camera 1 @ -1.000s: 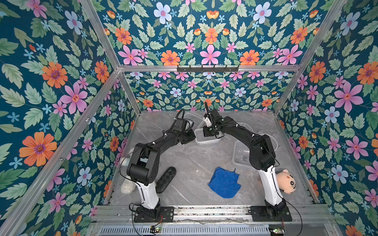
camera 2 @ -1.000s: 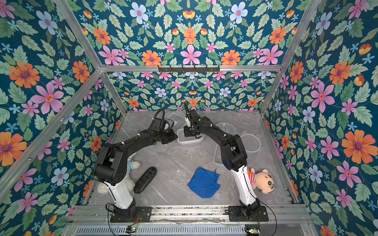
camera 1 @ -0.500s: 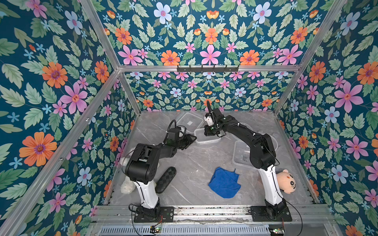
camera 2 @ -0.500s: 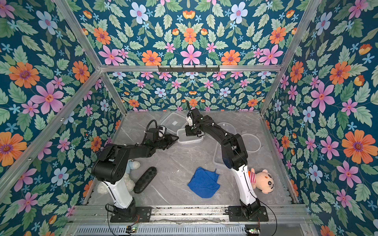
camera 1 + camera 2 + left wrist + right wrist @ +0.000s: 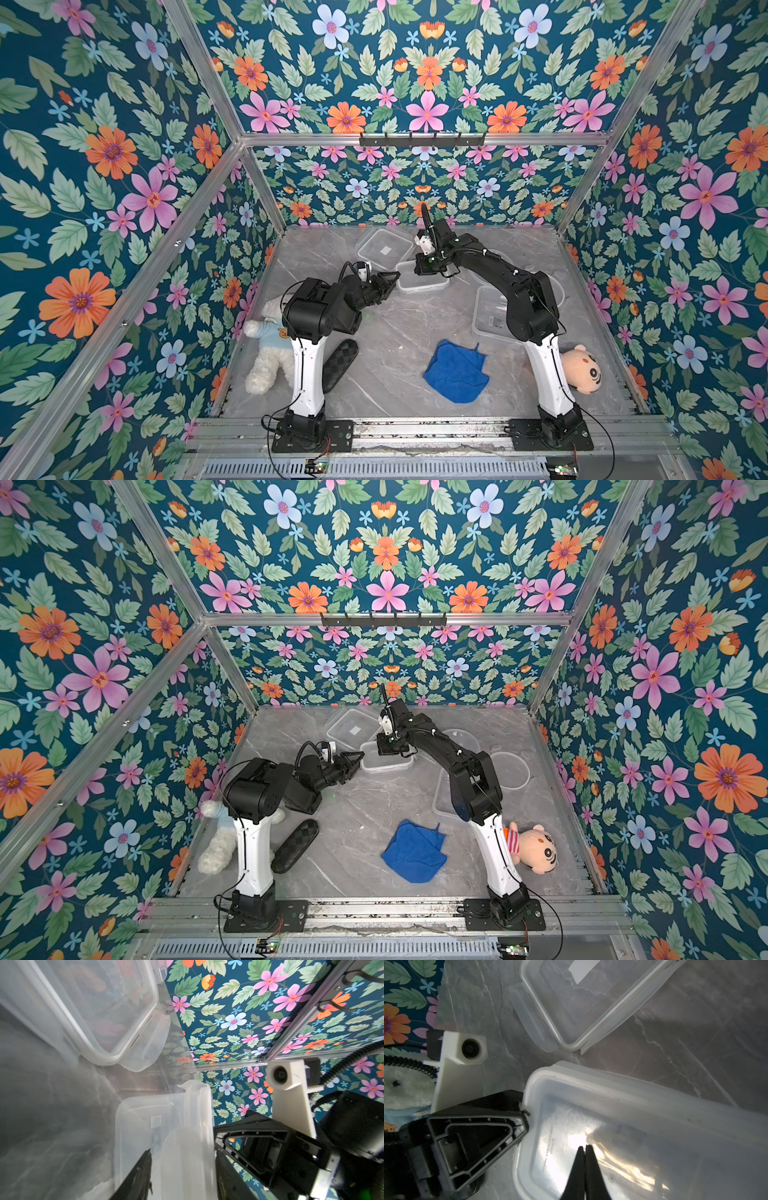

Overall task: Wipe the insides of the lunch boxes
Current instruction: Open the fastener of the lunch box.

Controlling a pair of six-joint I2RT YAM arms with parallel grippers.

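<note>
Your right pincer (image 5: 584, 1149) is clenched on nothing, its tips pressed together and pointing down inside the small rectangular lunch box (image 5: 424, 284). That box sits on the bench (image 5: 395, 328) toward the back, just in front of a square lid (image 5: 384, 249). Your left pincer (image 5: 392, 277) is at the end of that box nearer the left arm, released, jaws parted with the rim between them. The large square lunch box (image 5: 488, 316) stands partly behind your right arm. The blue cloth (image 5: 455, 372) lies rumpled on the bench nearer the arm bases, well apart from both pincers.
</note>
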